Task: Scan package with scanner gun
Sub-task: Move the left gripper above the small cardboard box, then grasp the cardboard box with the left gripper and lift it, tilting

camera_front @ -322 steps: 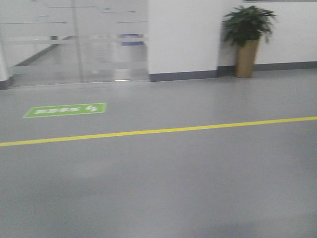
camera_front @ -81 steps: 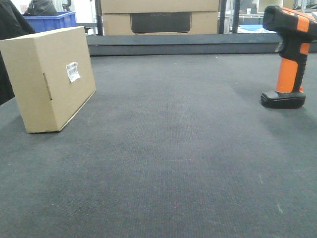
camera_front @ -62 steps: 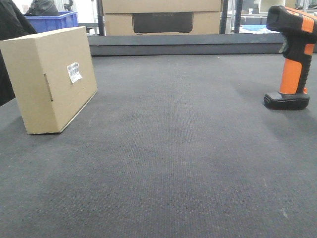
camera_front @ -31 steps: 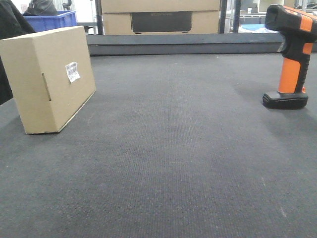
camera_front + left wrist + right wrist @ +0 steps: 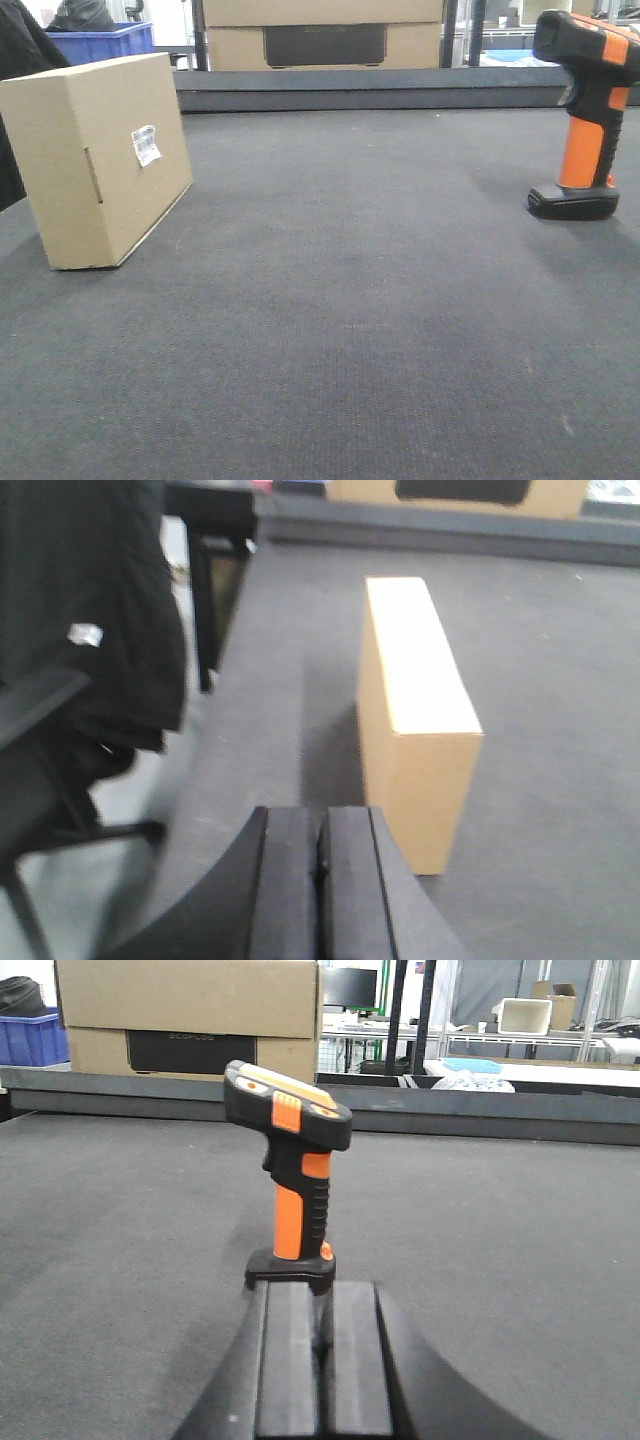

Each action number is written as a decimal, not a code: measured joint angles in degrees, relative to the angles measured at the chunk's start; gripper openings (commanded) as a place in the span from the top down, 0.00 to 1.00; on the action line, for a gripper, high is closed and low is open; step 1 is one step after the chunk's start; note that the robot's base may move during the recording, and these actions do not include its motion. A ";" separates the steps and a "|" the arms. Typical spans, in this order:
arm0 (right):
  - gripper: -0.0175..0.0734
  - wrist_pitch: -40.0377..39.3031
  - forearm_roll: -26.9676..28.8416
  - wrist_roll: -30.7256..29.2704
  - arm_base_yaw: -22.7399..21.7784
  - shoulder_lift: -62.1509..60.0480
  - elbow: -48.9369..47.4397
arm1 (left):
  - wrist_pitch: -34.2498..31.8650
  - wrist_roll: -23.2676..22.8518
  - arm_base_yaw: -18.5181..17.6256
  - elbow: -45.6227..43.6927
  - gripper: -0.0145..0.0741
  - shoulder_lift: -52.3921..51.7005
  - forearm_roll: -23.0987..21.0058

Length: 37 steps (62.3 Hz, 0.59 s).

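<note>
Exterior front-facing view: 5 s ago neither task item was in frame. Now the package (image 5: pixel 100 160) stands on edge at the left of the table (image 5: pixel 350 330), label (image 5: pixel 146 145) facing inward. The scanner (image 5: pixel 590 110) stands upright on its foot at the far right, well apart from it. Judgement: the base has reached the workstation, so manipulation can start. Over the last second the scene shifts only slightly, so the base looks settled.

Left gripper (image 5: pixel 320 825): fingers pressed together, empty, package just ahead of it. Right gripper (image 5: pixel 322 1305): fingers pressed together, empty, lined up behind the scanner's handle. It must spread before grasping.
</note>
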 measured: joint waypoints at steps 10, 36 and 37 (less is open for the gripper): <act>0.99 0.00 0.00 0.00 0.00 0.00 0.00 | 1.00 0.00 0.00 -2.88 0.96 6.30 -2.68; 0.99 0.00 0.00 0.00 0.00 0.00 0.00 | 8.99 0.00 -2.12 -28.68 0.96 38.66 -3.45; 0.99 0.00 0.00 0.00 0.00 0.00 0.00 | 9.53 -0.11 -2.72 -29.64 0.96 40.17 -3.35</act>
